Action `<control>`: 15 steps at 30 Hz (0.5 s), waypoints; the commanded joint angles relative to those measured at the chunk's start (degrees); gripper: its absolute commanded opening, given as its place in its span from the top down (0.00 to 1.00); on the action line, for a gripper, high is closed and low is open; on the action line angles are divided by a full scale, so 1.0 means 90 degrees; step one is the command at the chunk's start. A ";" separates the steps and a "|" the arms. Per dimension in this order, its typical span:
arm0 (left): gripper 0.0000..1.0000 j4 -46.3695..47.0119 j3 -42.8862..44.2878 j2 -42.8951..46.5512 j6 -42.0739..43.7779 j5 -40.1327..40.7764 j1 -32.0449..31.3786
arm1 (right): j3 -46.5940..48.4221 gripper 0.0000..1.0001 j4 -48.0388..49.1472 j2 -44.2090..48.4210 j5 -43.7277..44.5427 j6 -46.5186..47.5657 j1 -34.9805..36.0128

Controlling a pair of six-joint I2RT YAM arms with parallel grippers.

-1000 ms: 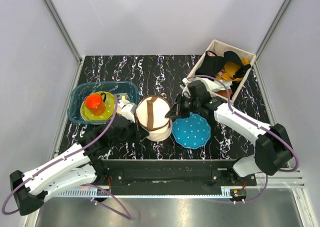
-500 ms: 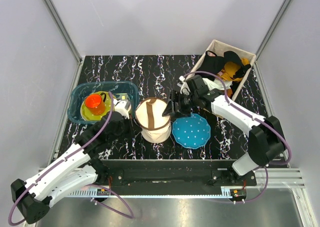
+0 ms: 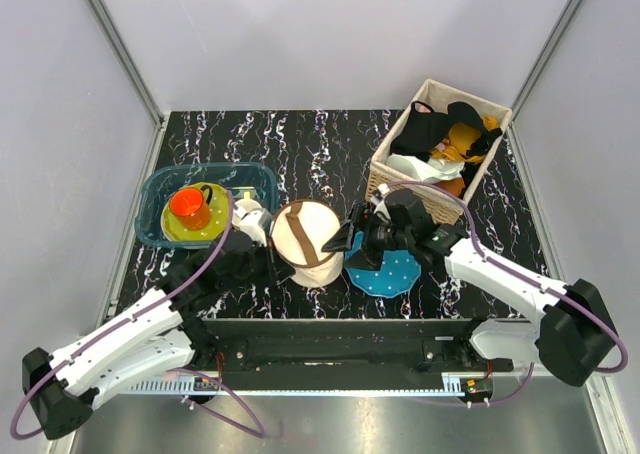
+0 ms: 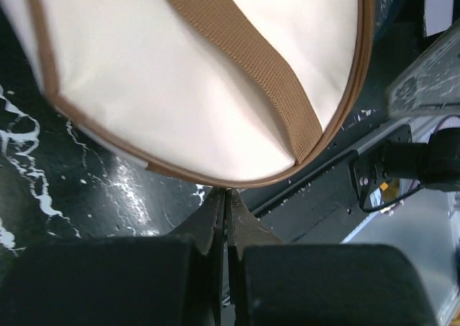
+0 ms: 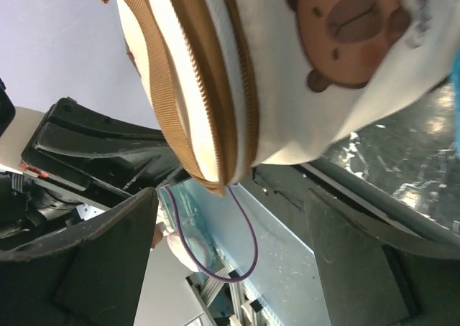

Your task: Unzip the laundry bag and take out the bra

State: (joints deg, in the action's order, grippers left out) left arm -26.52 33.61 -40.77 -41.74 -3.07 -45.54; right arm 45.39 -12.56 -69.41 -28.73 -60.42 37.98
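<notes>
The cream laundry bag (image 3: 306, 232) with brown trim and strap stands upright mid-table. My left gripper (image 3: 272, 257) is at its left rim; in the left wrist view the gripper (image 4: 226, 194) is shut, pinching the brown trim of the bag (image 4: 180, 75). My right gripper (image 3: 342, 239) is at the bag's right side, open. In the right wrist view the gripper (image 5: 237, 222) has wide-spread fingers (image 5: 108, 254), and the bag's closed zip edge (image 5: 219, 118) with a bear print lies just beyond them, untouched. The bra is hidden.
A blue white-dotted disc (image 3: 388, 271) lies under my right arm. A teal bin (image 3: 158, 192) at the left holds a green plate and an orange cup (image 3: 188, 206). A wicker basket (image 3: 392, 144) with black and mustard clothes stands at the back right.
My right gripper has opened from shut and moved nearer to the front edge, beside the bag. The bag has shifted slightly. My left gripper has stayed shut at the rim.
</notes>
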 commanded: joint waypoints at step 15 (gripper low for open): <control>1.00 0.0147 0.0846 -0.0226 -0.0383 0.0799 -0.1063 | 0.0797 1.00 0.1200 -0.1291 0.0947 0.0112 0.0439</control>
State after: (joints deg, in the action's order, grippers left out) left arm -24.36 36.80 -45.43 -45.93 -0.03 -54.83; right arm 48.42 -1.04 -79.40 -21.96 -64.05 42.59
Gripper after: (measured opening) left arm 0.003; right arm 0.084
